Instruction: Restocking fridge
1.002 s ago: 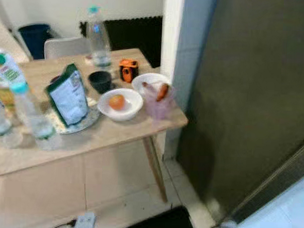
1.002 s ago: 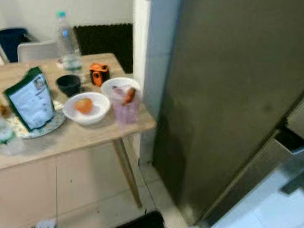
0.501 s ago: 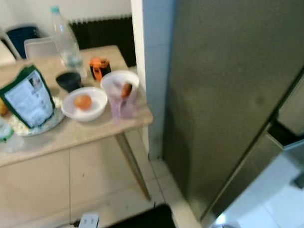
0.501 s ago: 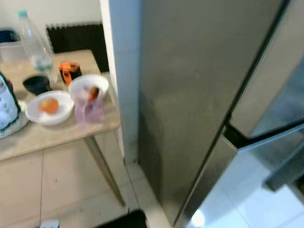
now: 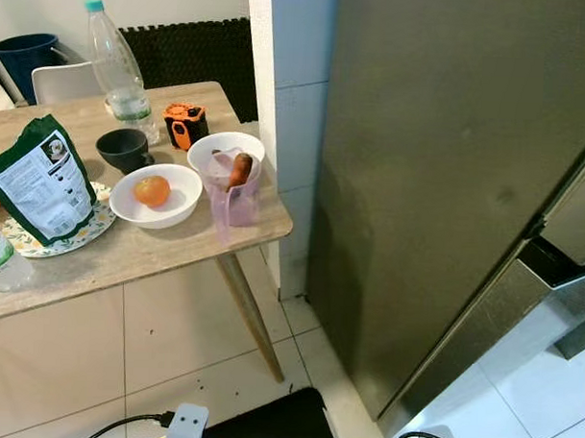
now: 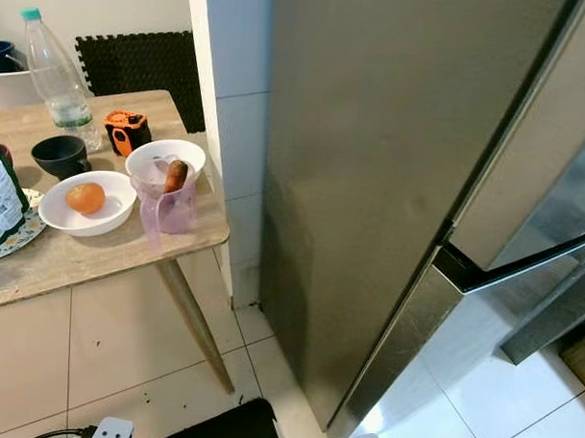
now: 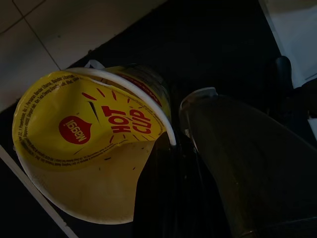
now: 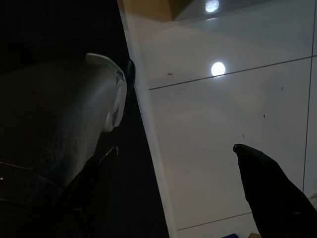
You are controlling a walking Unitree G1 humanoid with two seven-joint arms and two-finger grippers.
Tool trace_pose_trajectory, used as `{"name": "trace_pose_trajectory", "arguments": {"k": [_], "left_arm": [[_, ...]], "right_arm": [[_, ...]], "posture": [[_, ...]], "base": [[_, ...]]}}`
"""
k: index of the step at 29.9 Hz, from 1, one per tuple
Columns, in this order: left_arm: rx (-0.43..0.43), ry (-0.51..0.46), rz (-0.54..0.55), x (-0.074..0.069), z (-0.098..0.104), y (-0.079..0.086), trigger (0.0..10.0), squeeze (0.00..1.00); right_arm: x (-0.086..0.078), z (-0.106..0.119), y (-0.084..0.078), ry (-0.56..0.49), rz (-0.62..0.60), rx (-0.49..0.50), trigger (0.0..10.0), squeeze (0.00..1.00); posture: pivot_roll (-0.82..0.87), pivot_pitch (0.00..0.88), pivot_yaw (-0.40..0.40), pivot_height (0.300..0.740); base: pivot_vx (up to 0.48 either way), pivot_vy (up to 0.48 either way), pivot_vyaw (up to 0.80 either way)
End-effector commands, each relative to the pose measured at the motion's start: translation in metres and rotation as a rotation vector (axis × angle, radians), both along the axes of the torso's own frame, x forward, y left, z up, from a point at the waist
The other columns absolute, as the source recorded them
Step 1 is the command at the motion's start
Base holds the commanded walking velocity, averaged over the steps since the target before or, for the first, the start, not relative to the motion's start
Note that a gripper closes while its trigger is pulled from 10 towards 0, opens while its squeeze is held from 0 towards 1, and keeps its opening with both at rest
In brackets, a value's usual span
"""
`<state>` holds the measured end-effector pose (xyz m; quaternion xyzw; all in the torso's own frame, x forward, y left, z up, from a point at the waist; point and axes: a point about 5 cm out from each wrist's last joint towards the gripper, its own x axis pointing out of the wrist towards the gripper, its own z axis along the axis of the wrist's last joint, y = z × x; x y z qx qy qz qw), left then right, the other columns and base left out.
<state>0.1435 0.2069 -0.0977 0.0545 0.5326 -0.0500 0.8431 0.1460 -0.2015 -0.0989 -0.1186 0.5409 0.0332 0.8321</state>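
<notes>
A tall dark steel fridge (image 6: 371,174) stands at the right with its doors closed; the seam between them (image 6: 522,254) runs at the right edge. In the left wrist view my left gripper (image 7: 158,166) hangs low over a black mat, shut on a yellow Hot Cup noodle cup (image 7: 84,148) with its lid partly peeled open. My right gripper (image 8: 173,168) hangs over white floor tiles, open, with nothing between its fingers (image 8: 265,186).
A wooden table (image 5: 157,258) stands left of a white tiled pillar (image 5: 287,103). It bears a water bottle (image 5: 113,69), black bowl (image 5: 123,148), tomato bowl (image 5: 155,193), purple cup with a carrot (image 5: 234,190) and green bag (image 5: 39,186). A black mat (image 5: 266,428) lies below.
The camera has swung right towards the fridge and the picture has sharpened. Nothing on the table has moved.
</notes>
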Motion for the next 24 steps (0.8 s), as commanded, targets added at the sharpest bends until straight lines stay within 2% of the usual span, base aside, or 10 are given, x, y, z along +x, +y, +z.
{"name": "trace_pose_trajectory", "arguments": {"k": [1, 12, 24], "left_arm": [[0.007, 0.056, -0.023, -0.0139, -0.0051, -0.0003, 10.0, 0.0], [0.006, 0.046, -0.051, -0.008, -0.0037, -0.0035, 10.0, 0.0], [0.003, 0.055, -0.059, -0.011, -0.0048, -0.0047, 10.0, 0.0]], "right_arm": [[-0.0044, -0.0021, 0.0023, 0.019, 0.001, 0.004, 10.0, 0.0], [-0.0046, -0.0023, 0.0034, 0.02, -0.005, 0.009, 10.0, 0.0], [-0.0051, -0.0024, 0.0032, 0.021, -0.007, 0.01, 10.0, 0.0]], "posture": [[-0.01, 0.056, 0.002, 0.74], [0.0, 0.061, 0.007, 0.74], [0.0, 0.062, 0.005, 0.74]], "base": [[0.0, 0.0, 0.0], [0.0, 0.0, 0.0], [0.0, 0.0, 0.0]]}}
